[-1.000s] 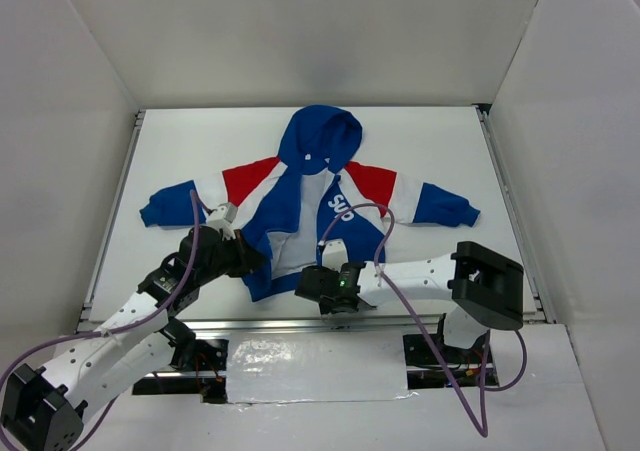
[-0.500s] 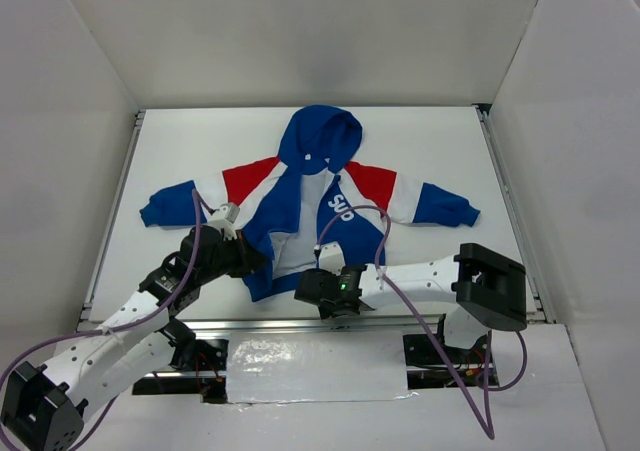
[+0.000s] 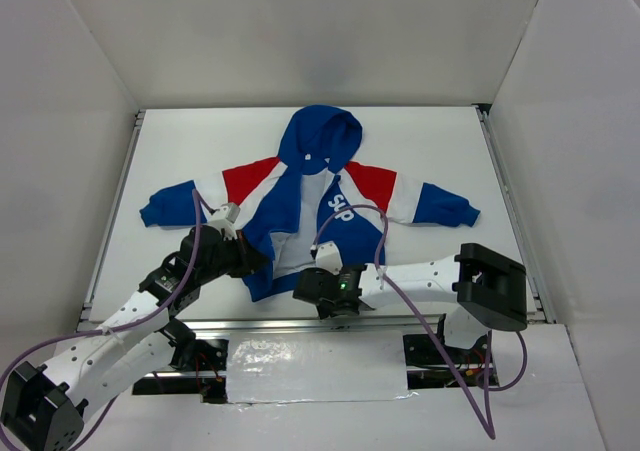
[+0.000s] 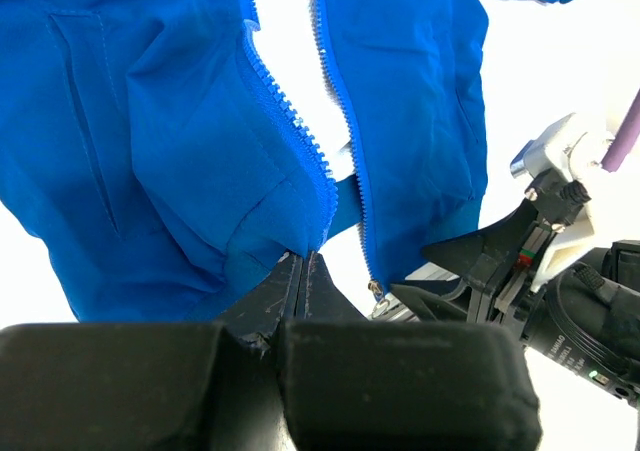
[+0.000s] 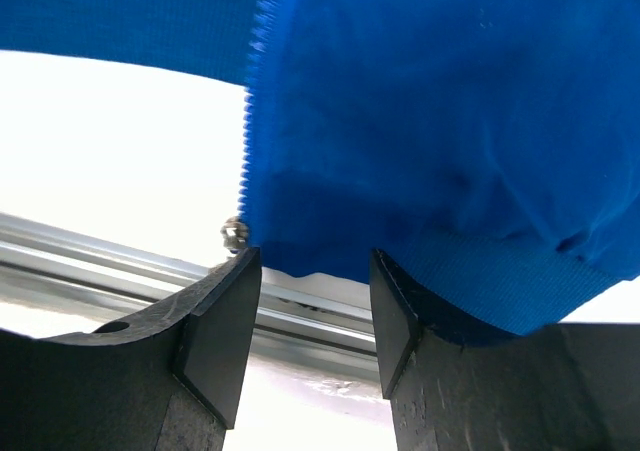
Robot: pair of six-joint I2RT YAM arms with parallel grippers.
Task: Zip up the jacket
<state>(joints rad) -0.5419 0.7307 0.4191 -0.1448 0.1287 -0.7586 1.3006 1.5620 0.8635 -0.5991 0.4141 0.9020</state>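
The blue jacket [image 3: 320,196] lies flat with its front open, hood at the far side. My left gripper [image 3: 256,261] is shut on the bottom hem corner of the jacket's left front panel [image 4: 200,171], right at the zipper teeth, jaws pressed together [image 4: 305,258]. The metal zipper slider [image 4: 375,289] hangs at the bottom of the other panel. My right gripper [image 3: 303,287] is open at that panel's hem [image 5: 440,151]. Its fingertips [image 5: 228,301] straddle the hem edge, with the slider [image 5: 233,234] just above its left finger.
The table's metal front rail [image 5: 120,261] runs right under the right gripper. White walls enclose the table on three sides [image 3: 90,121]. A purple cable [image 3: 350,216] loops over the jacket's right panel.
My right gripper has shifted slightly left along the front edge, closer to the hem and slider. My left gripper has kept its hold in place.
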